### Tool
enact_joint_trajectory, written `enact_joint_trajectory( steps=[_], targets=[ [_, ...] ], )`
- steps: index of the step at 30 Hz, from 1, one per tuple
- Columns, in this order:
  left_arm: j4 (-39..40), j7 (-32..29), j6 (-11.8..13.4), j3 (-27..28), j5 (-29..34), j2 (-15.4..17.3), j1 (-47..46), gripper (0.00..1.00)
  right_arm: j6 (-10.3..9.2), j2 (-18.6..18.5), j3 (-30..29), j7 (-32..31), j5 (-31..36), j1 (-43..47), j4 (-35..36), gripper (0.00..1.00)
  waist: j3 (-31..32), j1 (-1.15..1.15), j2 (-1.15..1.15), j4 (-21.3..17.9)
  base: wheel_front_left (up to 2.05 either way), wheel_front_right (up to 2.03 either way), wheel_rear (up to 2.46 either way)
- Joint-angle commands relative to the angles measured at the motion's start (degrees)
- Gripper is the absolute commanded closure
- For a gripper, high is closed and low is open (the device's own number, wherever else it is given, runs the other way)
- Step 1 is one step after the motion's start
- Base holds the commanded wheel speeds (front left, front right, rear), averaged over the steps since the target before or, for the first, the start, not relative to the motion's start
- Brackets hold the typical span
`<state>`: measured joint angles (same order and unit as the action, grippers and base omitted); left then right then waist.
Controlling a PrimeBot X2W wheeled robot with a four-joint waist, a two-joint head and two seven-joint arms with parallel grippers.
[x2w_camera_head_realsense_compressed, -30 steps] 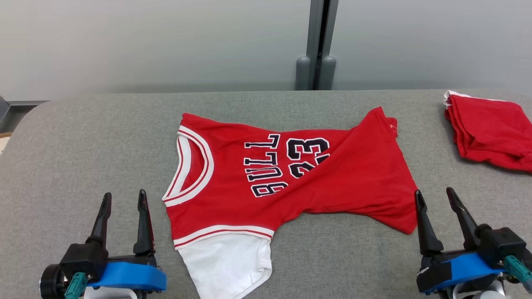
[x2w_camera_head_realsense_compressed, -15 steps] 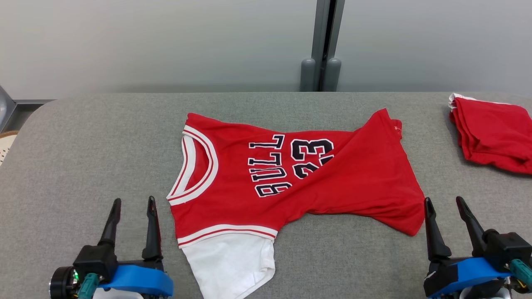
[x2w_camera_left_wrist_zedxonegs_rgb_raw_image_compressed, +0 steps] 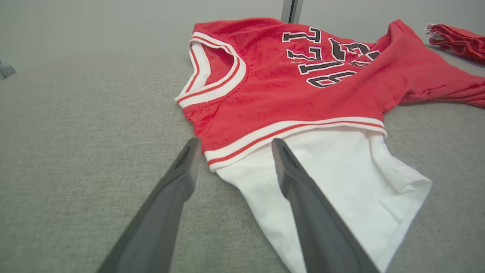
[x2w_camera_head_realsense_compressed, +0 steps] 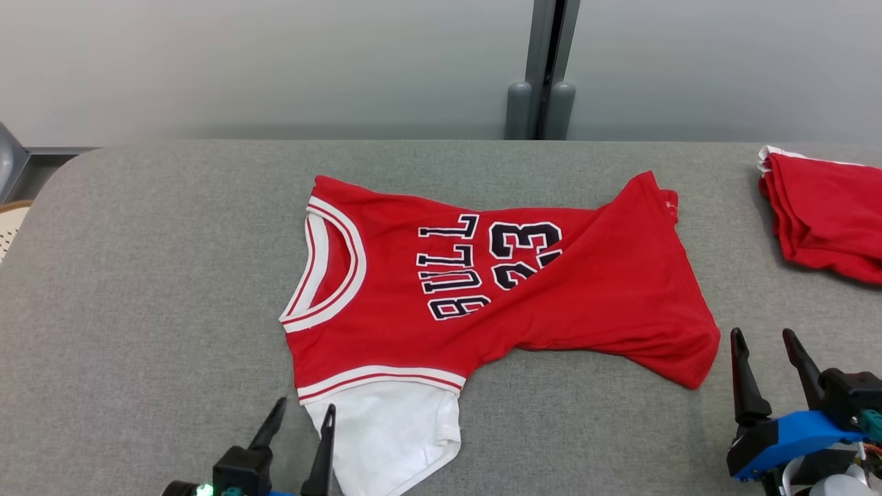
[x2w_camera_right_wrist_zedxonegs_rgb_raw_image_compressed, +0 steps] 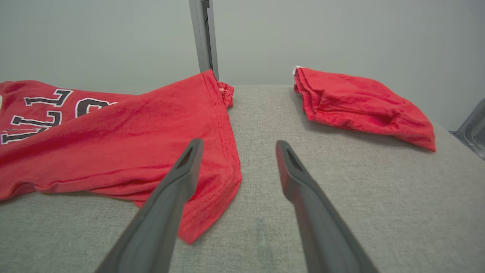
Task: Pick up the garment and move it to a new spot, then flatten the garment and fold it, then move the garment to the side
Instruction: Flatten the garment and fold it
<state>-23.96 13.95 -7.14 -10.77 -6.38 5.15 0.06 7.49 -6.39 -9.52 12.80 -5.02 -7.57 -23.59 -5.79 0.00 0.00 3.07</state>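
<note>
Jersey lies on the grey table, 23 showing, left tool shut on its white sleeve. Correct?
No. The left tool is open, fingers apart at the white sleeve edge of the jersey; left wrist view shows it. Rest holds.

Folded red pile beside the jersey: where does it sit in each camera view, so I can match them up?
Head view: the folded red pile lies at the right edge, above mid-height.
Left wrist view: the pile is in the top right corner, beyond the jersey.
Right wrist view: the pile sits upper right of centre.
Shared landmark: the grey post, at the top of every view.
</note>
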Motion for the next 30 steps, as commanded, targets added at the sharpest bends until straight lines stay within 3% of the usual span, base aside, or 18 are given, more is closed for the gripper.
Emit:
enact_joint_trajectory(
  steps=[1,17,30],
  targets=[
    [-0.07,-0.08,-0.4,-0.28,-0.4,0.41,0.42,0.0,0.01,-0.31,-0.1,0.39,0.2,-0.71,-0.4,0.0,-0.09,0.0,0.0,0.05,0.0,0.0,0.0],
    [-2.97,-3.99,-0.33,-11.24,-6.05,3.05,2.9,0.0,0.01,-1.98,0.37,2.14,0.03,-5.82,-8.63,0.0,-2.11,0.0,0.0,0.23,0.0,0.0,0.0],
    [-3.82,-3.71,-0.34,-13.38,-7.55,3.01,-0.82,0.0,0.01,-4.03,3.88,1.98,0.93,-13.77,-20.86,0.0,-4.38,0.0,0.0,1.08,0.0,0.0,0.0]
  ],
)
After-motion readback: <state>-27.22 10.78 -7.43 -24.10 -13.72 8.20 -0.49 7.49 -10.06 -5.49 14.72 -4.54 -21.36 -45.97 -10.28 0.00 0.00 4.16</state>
